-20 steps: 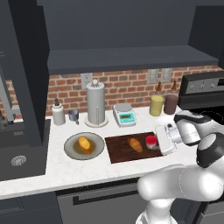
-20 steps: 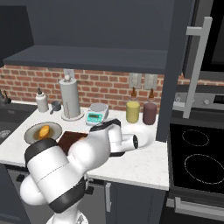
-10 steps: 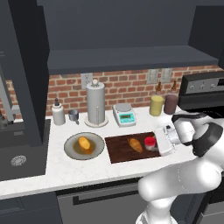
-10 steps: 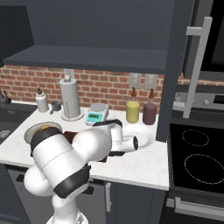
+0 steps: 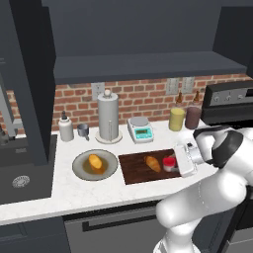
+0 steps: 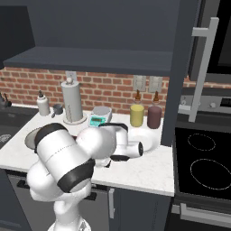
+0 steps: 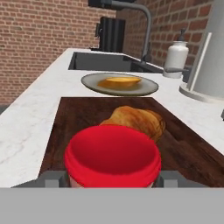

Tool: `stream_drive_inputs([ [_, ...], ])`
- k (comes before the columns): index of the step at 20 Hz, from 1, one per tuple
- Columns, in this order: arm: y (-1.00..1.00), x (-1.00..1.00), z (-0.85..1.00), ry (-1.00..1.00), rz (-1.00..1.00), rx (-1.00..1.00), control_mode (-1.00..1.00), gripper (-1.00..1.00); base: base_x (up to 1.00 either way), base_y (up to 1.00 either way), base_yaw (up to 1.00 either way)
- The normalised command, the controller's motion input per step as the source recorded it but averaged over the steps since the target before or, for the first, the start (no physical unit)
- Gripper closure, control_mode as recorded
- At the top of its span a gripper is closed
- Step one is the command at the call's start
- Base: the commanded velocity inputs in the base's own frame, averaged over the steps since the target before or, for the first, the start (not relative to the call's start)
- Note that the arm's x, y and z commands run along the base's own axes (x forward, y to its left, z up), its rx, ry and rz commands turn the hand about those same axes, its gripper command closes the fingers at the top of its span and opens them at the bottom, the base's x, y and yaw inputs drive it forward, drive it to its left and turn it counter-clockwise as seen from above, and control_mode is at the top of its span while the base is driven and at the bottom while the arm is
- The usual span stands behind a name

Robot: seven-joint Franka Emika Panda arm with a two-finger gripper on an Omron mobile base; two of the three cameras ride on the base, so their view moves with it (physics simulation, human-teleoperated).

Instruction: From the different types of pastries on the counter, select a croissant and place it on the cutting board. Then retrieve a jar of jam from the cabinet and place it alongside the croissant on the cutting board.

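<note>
hand view: the jar of jam (image 7: 112, 155) stands on the cutting board (image 7: 87, 116) beside the croissant (image 7: 136, 121), between the fingers (image 7: 48, 179); whether they grip it i cannot tell. likely rigid, smooth; hold its body below the lid.

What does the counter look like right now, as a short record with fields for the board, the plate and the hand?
cutting board: holds the croissant and, beside it, the jar of jam
plate: holds the orange-yellow bun
hand: at the jar, fingers either side of its red lid
counter: white, board and plate side by side
</note>
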Motion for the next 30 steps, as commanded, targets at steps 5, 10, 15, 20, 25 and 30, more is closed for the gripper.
stream_drive_inputs([
  [5, 0.00, 0.00, 0.08, 0.02, 0.00, 0.00, -1.00, -1.00, 0.00, 0.00, 0.00],
  [10, 0.00, -0.01, 0.41, 0.04, -0.01, -0.01, -1.00, -1.00, 0.00, 0.00, 0.00],
  [15, 0.00, -0.03, 0.44, 0.04, -0.02, -0.03, -1.00, -1.00, 0.00, 0.00, 0.00],
  [20, 0.02, -0.08, 0.30, 0.07, -0.02, -0.03, -1.00, -1.00, 0.00, 0.00, 0.00],
  [25, 0.26, -0.02, 0.04, 0.10, 0.00, -0.07, -1.00, -1.00, 0.00, 0.00, 0.00],
  [30, 0.25, -0.11, 0.00, 0.06, 0.02, -0.05, -1.00, -1.00, 0.00, 0.00, 0.00],
])
